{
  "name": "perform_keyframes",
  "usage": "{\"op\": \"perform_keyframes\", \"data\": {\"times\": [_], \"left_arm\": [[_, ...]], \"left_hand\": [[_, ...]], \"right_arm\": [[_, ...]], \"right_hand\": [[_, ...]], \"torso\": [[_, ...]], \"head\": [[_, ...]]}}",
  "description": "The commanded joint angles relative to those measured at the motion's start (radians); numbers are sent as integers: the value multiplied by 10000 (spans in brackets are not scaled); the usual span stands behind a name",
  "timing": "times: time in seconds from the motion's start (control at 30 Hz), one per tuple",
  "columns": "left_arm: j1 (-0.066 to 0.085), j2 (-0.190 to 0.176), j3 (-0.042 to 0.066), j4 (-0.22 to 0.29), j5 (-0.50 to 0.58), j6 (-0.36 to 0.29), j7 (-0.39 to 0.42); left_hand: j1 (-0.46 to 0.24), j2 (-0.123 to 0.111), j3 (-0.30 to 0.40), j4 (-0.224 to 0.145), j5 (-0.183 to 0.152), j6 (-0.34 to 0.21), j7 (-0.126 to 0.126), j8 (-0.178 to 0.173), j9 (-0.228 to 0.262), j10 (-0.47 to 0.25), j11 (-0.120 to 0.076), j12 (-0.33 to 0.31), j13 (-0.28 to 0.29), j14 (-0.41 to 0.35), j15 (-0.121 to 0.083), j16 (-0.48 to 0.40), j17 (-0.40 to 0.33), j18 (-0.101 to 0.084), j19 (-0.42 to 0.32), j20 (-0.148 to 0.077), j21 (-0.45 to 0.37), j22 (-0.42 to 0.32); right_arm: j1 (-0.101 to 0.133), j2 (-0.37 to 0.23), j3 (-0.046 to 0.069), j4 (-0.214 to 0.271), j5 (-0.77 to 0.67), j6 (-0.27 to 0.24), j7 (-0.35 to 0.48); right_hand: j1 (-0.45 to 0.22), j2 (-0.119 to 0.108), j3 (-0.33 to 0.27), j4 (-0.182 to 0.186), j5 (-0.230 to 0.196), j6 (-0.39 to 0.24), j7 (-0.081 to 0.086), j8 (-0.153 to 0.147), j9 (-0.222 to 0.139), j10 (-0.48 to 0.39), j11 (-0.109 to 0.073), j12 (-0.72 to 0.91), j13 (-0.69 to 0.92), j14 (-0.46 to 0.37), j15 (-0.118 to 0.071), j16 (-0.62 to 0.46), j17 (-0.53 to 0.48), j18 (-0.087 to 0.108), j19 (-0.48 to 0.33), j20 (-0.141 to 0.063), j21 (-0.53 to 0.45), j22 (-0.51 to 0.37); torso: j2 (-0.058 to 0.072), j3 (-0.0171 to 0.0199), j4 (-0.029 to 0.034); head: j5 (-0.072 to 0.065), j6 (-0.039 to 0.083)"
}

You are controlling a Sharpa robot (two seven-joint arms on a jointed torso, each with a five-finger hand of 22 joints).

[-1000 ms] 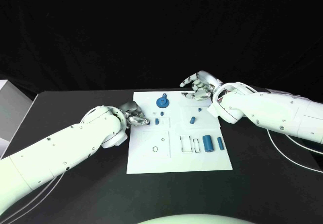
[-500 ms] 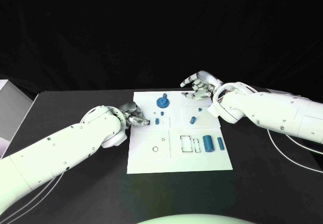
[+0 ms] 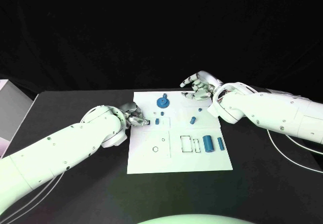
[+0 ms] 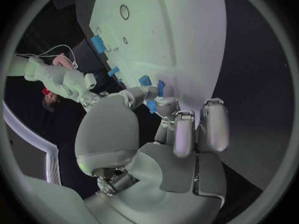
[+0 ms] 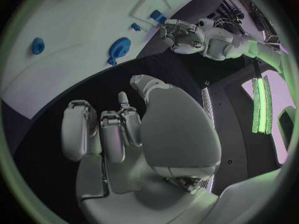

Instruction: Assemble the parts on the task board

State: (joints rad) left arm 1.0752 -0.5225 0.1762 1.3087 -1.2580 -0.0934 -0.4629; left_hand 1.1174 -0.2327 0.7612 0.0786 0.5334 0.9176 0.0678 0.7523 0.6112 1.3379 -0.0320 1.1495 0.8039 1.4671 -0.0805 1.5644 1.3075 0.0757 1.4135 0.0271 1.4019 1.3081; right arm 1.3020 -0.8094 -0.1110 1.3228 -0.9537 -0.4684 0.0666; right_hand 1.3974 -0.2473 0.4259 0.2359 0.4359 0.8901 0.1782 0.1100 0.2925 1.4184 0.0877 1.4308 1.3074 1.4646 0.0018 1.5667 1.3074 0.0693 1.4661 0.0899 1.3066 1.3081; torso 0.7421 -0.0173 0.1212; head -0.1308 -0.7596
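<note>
The white task board (image 3: 176,154) lies mid-table. On it are a blue gear (image 3: 163,101), small blue parts (image 3: 193,120) and two blue cylinders (image 3: 208,143). My left hand (image 3: 135,116) hovers over the board's left edge with fingers curled in; the left wrist view shows a small blue part (image 4: 151,106) pinched between thumb and finger. My right hand (image 3: 199,87) hovers past the board's far right corner, fingers curled with nothing in them. The right wrist view shows that hand (image 5: 118,129) above the black table near the gear (image 5: 119,47).
A pale box (image 3: 13,112) stands at the table's left edge. White cables (image 3: 292,149) trail on the table at the right. Black tabletop surrounds the board on all sides.
</note>
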Motion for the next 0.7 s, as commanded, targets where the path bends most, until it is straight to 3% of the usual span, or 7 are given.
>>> {"op": "perform_keyframes", "data": {"times": [0.03, 0.23, 0.4, 0.7], "left_arm": [[-66, 49, -54, -24, 108, 251, -159], [-63, 83, -53, -39, 231, 277, -132], [-61, 104, -53, -46, 312, 315, -111], [-60, 132, -53, -58, 358, 239, -72]], "left_hand": [[-25, 62, 1189, -1226, 22, 333, -285, 67, 3, 118, -40, 36, -11, 1037, -40, 64, 2633, -122, 66, 7, 51, 64], [-150, 74, 1069, -1163, -27, 324, -285, 79, -3, 141, -34, 46, 22, 1037, -34, 64, 2633, -109, 25, 7, 11, 5], [-423, 71, 120, -825, -194, 252, -395, 147, -2, 236, -95, 142, 254, 1037, -63, 64, 2633, -98, -16, -12, -46, -37], [-592, 52, -708, -321, -235, 321, -480, 106, -112, 204, -152, 132, 327, 1037, -114, 64, 2633, -97, -15, -59, -82, -55]], "right_arm": [[-5, 10, 3, 4, -13, 109, 110], [-6, 4, 3, 2, -13, 109, 110], [-6, 6, 3, -4, -11, 110, 111], [-6, 17, 3, -15, -7, 111, 118]], "right_hand": [[-74, -4, 43, 0, 35, 58, -21, -58, -8, 76, -11, 41, 1247, 1061, 21, 41, 2634, -98, 404, 70, 62, 351], [-74, -4, 43, 0, 35, 58, -21, -58, -8, 76, -11, 41, 1247, 1061, 21, 41, 2634, -98, 404, 70, 62, 351], [-74, -4, 43, 0, 35, 58, -21, -58, -8, 76, -11, 41, 1247, 1061, 21, 41, 2634, -98, 404, 70, 62, 351], [-74, -4, 43, 0, 35, 58, -21, -58, -8, 76, -11, 41, 1247, 1061, 21, 41, 2634, -98, 404, 70, 62, 351]], "torso": [[1, 3, -3], [0, 12, -11], [0, 17, -5], [0, 9, 0]], "head": [[-2, -3], [10, 4], [9, 0], [8, -4]]}}
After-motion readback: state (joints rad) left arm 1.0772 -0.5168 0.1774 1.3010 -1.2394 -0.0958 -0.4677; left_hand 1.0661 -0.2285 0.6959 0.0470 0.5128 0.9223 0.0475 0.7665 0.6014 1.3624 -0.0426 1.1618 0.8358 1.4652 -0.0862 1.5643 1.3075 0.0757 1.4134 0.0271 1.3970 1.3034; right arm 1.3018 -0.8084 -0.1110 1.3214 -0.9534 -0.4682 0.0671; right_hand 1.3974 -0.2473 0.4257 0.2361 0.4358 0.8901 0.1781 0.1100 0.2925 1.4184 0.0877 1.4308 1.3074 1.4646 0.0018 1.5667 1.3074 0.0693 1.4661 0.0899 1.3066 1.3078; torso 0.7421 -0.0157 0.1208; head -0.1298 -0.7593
